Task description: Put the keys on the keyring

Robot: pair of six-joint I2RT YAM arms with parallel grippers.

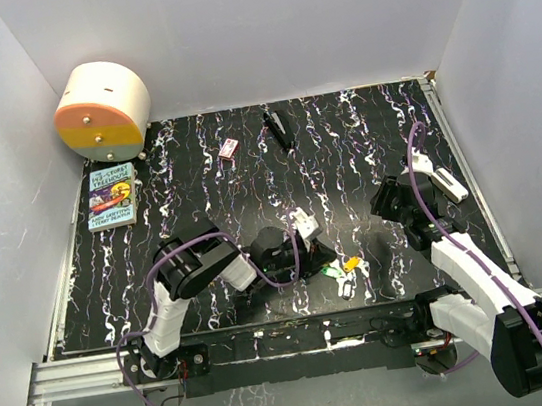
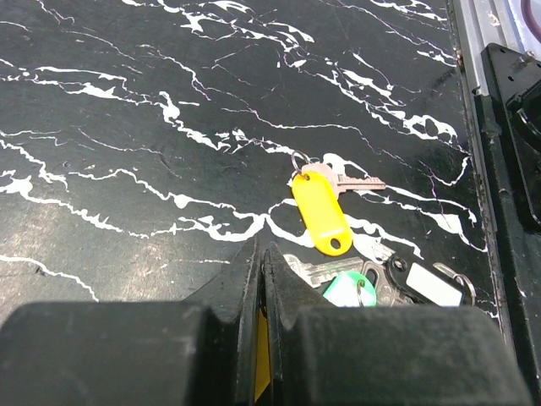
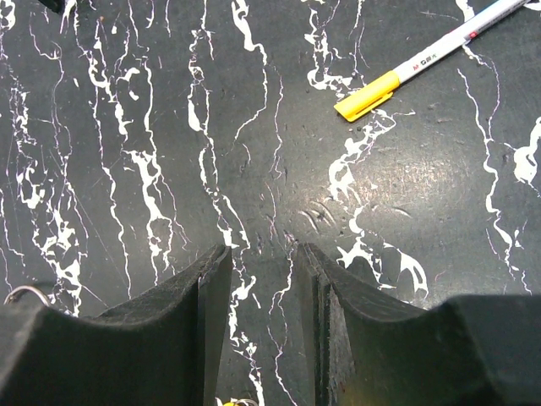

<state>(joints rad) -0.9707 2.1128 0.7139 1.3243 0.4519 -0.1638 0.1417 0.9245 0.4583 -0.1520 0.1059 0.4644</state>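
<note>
Three keys lie together near the table's front edge. One has a yellow tag [image 2: 321, 211], one a green tag [image 2: 348, 289] and one a white tag in a black frame [image 2: 427, 282]. In the top view they form a small cluster [image 1: 346, 268]. My left gripper [image 2: 262, 247] sits just behind them, shut, with only a thin yellow sliver showing in the slit. Its tips touch none of the keys. My right gripper [image 3: 264, 249] hovers open over bare mat further right [image 1: 400, 207]. A thin silver wire arc [image 3: 24, 293], possibly the keyring, peeks out beside its left finger.
A white pen with a yellow cap [image 3: 423, 59] lies ahead of the right gripper. At the back are a small red-and-white box [image 1: 229, 148] and a black stick [image 1: 279, 129]. A book [image 1: 112, 196] and a cream-and-orange drum [image 1: 104, 110] sit at the far left. The metal front rail [image 2: 507, 169] runs beside the keys.
</note>
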